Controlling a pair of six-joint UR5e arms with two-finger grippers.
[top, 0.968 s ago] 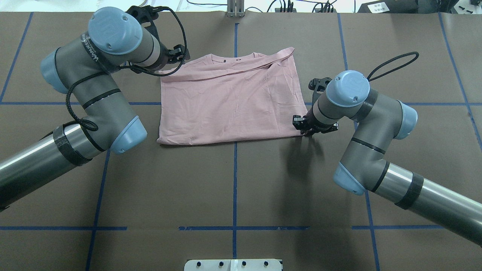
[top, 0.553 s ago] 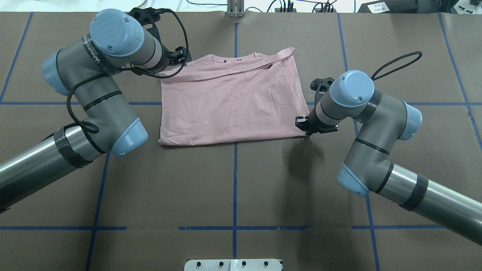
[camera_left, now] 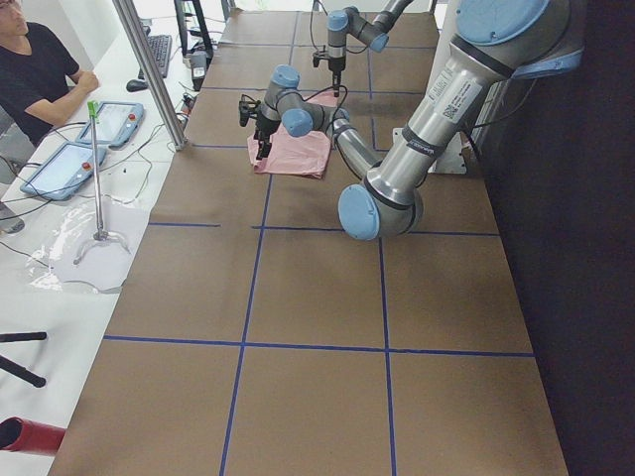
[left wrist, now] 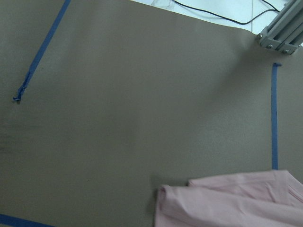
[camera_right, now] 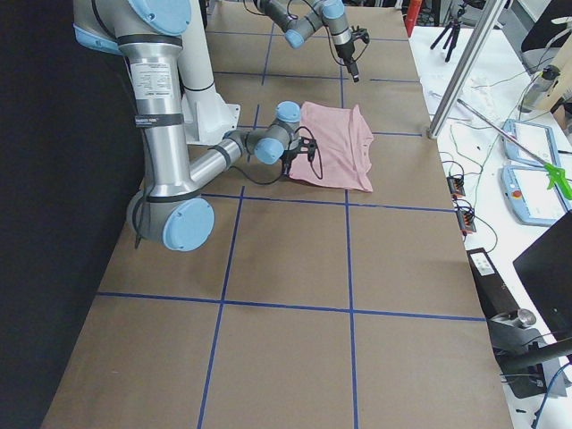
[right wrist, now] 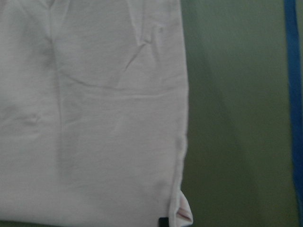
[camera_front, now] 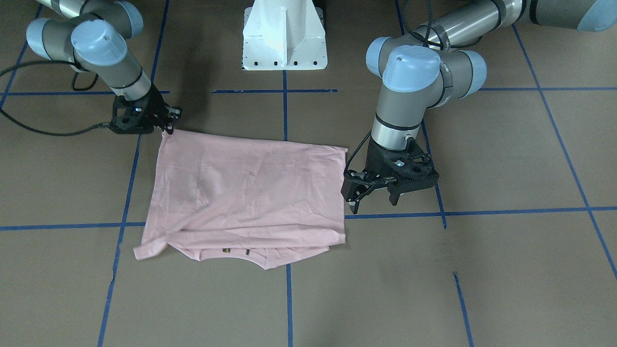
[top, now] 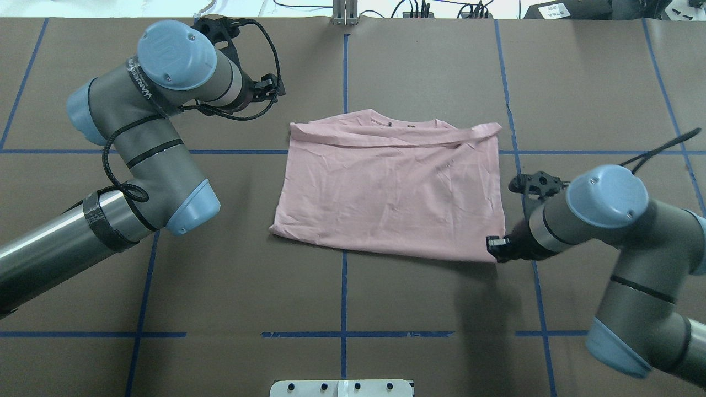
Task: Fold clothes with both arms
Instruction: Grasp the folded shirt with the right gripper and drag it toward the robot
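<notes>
The T-shirt (top: 391,187) lies flat on the table (top: 386,298), folded to a rough rectangle with a plain pink face up. It sits slightly to the robot's right of the table's centre, over the blue tape lines (top: 343,292) that meet beneath it. The collar (top: 389,118) is at the edge farthest from the robot. A folded band of fabric runs along that edge from side to side.

The right gripper (top: 495,246) is at the near right corner of the T-shirt, low at table level. In the front-facing view its fingers stand close together on the tip of that corner, so the jaws are closed on the fabric. The right wrist view shows the same hem and corner close below the camera, blurred. The right arm (top: 606,209) reaches in from the robot's right with its elbow bent.

The left gripper (camera_front: 373,202) is clear of the T-shirt, beyond its far left corner in the overhead view. Its jaws are spread wide and hold nothing. The left wrist view shows bare table, with only that far left corner in the lower right of the picture. The left arm (top: 154,116) comes in from the robot's left.

The white pedestal (camera_front: 284,38) stands at the robot's edge of the table. In the left side view a person (camera_left: 40,69) in a black top sits at a bench beside the table
</notes>
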